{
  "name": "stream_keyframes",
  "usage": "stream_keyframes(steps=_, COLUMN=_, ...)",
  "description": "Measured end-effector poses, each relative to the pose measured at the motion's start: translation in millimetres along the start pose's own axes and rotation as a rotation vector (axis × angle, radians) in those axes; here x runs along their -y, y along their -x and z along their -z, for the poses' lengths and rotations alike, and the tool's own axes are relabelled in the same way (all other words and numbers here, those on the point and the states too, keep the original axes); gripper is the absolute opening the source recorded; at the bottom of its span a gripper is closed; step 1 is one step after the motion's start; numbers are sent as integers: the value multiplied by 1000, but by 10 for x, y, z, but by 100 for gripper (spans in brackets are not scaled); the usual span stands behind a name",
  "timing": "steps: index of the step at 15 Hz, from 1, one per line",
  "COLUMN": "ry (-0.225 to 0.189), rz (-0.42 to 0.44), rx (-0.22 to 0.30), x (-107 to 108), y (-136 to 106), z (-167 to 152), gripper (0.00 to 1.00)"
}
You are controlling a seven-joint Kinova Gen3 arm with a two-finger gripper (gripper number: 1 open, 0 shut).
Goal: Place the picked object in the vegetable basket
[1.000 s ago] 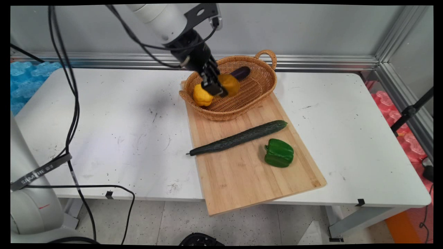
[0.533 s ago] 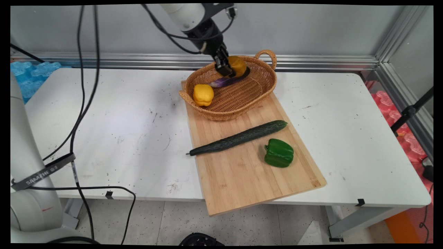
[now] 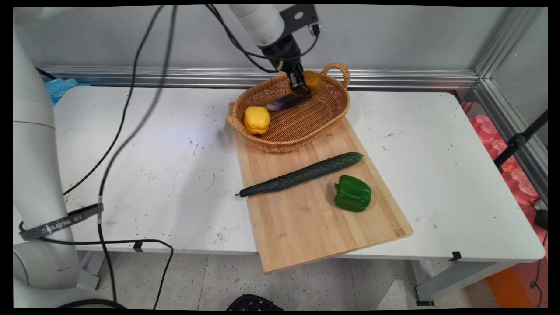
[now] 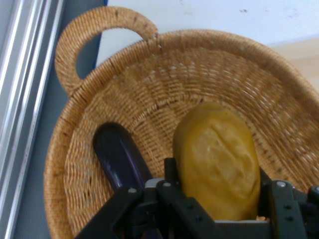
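A wicker basket (image 3: pixel 323 116) sits at the far end of a wooden cutting board (image 3: pixel 315 210) on the white table (image 3: pixel 153 166), holding a yellow pepper (image 3: pixel 257 120) at its left end and a purple eggplant (image 3: pixel 286 102) along its back wall; nearer on the board lie a cucumber (image 3: pixel 302 174) and a green pepper (image 3: pixel 352 193). The jaws (image 4: pixel 219 199) are pinching a yellow-orange potato-like lump (image 4: pixel 217 159), held over the basket's far right end near its handle, with the eggplant just beside and below it.
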Motion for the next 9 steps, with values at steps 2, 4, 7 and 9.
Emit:
stream_keyframes(steps=2, ry=-1, rz=-1, rx=4, x=40, y=-46, z=-160, gripper=0)
stream_keyframes(steps=4, ry=2, rz=-1, rx=11, x=82, y=-103, z=-384, gripper=0)
stream_keyframes(steps=7, ry=12, rz=-1, rx=24, x=121, y=-158, z=-693, gripper=0)
stream_keyframes(steps=9, ry=19, rz=-2, rx=32, x=135, y=-174, z=-834, gripper=0)
